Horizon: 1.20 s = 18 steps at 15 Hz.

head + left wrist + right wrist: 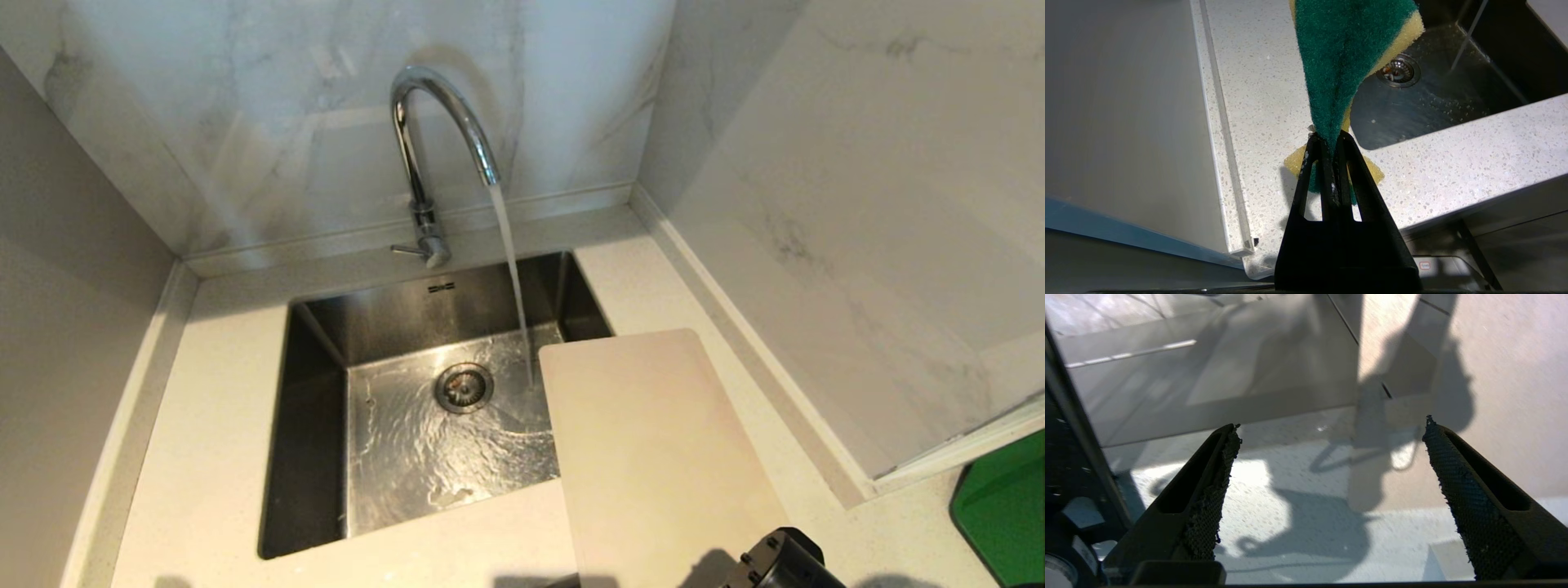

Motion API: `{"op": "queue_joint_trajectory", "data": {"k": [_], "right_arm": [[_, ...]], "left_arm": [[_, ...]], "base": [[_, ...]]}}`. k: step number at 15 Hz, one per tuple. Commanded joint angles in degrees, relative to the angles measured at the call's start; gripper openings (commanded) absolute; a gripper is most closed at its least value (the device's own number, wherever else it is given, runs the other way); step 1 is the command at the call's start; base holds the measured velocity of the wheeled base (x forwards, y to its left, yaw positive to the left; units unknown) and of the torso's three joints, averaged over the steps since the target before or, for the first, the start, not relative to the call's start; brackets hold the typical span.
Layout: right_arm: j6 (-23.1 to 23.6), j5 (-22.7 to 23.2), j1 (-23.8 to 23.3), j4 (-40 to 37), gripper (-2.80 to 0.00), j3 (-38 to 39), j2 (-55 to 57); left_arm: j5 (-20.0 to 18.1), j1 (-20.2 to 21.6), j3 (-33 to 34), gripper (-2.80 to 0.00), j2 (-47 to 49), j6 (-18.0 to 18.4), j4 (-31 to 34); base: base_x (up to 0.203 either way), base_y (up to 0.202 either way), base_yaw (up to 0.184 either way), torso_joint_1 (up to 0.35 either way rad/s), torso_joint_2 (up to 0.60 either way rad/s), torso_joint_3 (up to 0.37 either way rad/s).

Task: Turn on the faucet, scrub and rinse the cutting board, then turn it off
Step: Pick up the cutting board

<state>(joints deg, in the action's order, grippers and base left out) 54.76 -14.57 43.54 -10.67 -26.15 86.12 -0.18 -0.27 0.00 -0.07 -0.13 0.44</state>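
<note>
Water runs from the faucet [433, 155] into the sink [310, 425]; the cutting board [653, 457] lies on the bench right of it, overhanging the basin; the right pincer [1331, 457] gapes empty; the left pincer [1331, 143] pinches a sponge [1343, 53]; best grip the board's near edge squarely, then slide it under the stream.

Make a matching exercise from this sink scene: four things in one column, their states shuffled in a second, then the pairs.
1. faucet
2. cutting board
3. left gripper
4. right gripper

a. open, holding nothing
b. running water into the sink
c. shut on a green and yellow sponge
d. lying flat on the counter, one corner over the sink

Pairs: 1-b, 2-d, 3-c, 4-a
</note>
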Motion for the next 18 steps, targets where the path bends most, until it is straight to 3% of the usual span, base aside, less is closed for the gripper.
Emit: {"op": "queue_joint_trajectory", "data": {"k": [1, 18], "right_arm": [[0.5, 0.5, 0.0, 0.0, 0.00, 0.0, 1.8], [0.0, 0.9, 1.3, 5.3, 0.00, 0.7, 12.0]], "left_arm": [[0.0, 0.0, 0.0, -2.80, 0.1, 0.0, 0.0], [0.0, 0.0, 0.0, -2.80, 0.1, 0.0, 0.0]], "base": [[0.000, 0.000, 0.000, 0.000, 0.00, 0.000], [0.000, 0.000, 0.000, 0.000, 0.00, 0.000]]}}
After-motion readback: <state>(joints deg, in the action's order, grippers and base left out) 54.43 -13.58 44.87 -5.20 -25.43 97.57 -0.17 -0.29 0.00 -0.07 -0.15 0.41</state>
